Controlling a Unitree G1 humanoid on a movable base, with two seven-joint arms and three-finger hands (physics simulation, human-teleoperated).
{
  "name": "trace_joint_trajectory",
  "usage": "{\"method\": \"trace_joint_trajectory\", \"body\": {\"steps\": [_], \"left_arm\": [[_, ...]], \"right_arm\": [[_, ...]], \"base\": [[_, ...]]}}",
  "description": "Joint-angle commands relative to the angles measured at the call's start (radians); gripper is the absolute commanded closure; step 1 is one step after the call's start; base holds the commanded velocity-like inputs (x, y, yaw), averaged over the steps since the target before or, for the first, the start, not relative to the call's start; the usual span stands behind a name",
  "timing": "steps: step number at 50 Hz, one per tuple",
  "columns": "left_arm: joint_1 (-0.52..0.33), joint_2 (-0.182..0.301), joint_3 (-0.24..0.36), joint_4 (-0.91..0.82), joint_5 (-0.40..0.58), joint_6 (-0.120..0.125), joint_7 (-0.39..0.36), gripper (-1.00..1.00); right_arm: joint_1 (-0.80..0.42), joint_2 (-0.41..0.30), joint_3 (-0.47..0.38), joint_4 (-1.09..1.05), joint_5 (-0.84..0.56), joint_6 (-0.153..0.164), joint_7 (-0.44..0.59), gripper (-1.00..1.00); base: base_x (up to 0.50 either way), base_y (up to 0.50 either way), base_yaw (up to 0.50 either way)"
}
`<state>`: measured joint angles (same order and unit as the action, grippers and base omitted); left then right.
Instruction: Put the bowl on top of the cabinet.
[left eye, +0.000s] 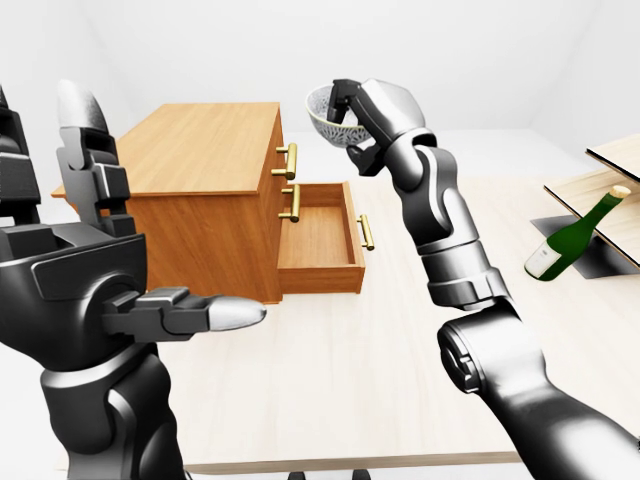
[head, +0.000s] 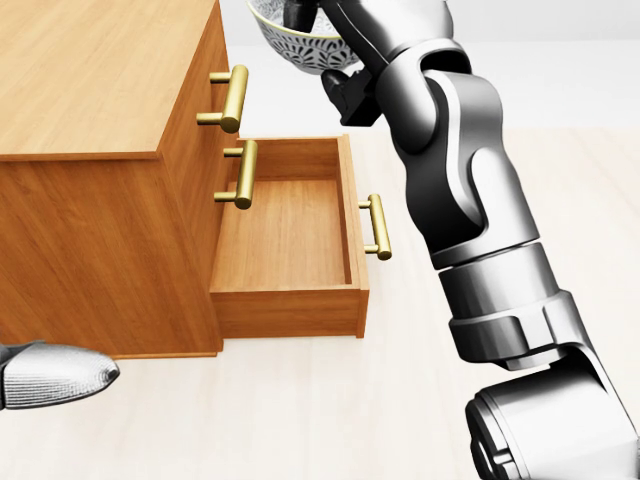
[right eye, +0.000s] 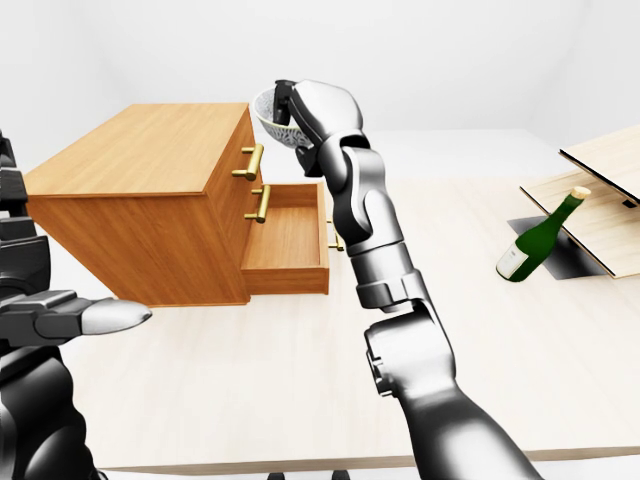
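A white patterned bowl (left eye: 326, 115) hangs in the air just right of the wooden cabinet's (left eye: 190, 150) top edge, above its open bottom drawer (left eye: 318, 240). My right hand (left eye: 352, 110) is shut on the bowl's rim, its fingers curled over the right side. In the head view the bowl (head: 295, 42) shows at the top, partly cut off. My left hand (left eye: 150, 300) is raised at the left of the left-eye view, fingers spread, holding nothing, well short of the cabinet.
The cabinet has brass handles (head: 232, 98) on its right face, and its flat top is bare wood. A green bottle (left eye: 575, 238) leans at the right by tilted wooden boards (left eye: 600, 190). The table's near edge (left eye: 350, 462) runs along the bottom.
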<state>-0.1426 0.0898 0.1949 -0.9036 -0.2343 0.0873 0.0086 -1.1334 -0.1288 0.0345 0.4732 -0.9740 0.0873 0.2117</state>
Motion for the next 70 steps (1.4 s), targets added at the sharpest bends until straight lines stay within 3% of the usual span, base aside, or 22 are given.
{"method": "trace_joint_trajectory", "body": {"steps": [1,35,70], "left_arm": [[-0.006,0.003,0.003,-0.014,-0.013,0.0,0.008,-1.0],[-0.022,0.014,0.02,-0.056,-0.062,0.0,0.037,-1.0],[-0.032,0.015,0.022,-0.071,-0.08,0.0,0.047,-1.0]], "right_arm": [[-0.027,0.057,0.017,0.025,-0.054,0.0,-0.03,1.0],[-0.087,0.198,0.066,0.108,-0.094,0.0,-0.07,1.0],[-0.132,0.282,0.09,0.199,-0.101,0.0,-0.116,1.0]], "base": [[0.0,0.0,0.0],[0.0,0.0,0.0],[0.0,0.0,0.0]]}}
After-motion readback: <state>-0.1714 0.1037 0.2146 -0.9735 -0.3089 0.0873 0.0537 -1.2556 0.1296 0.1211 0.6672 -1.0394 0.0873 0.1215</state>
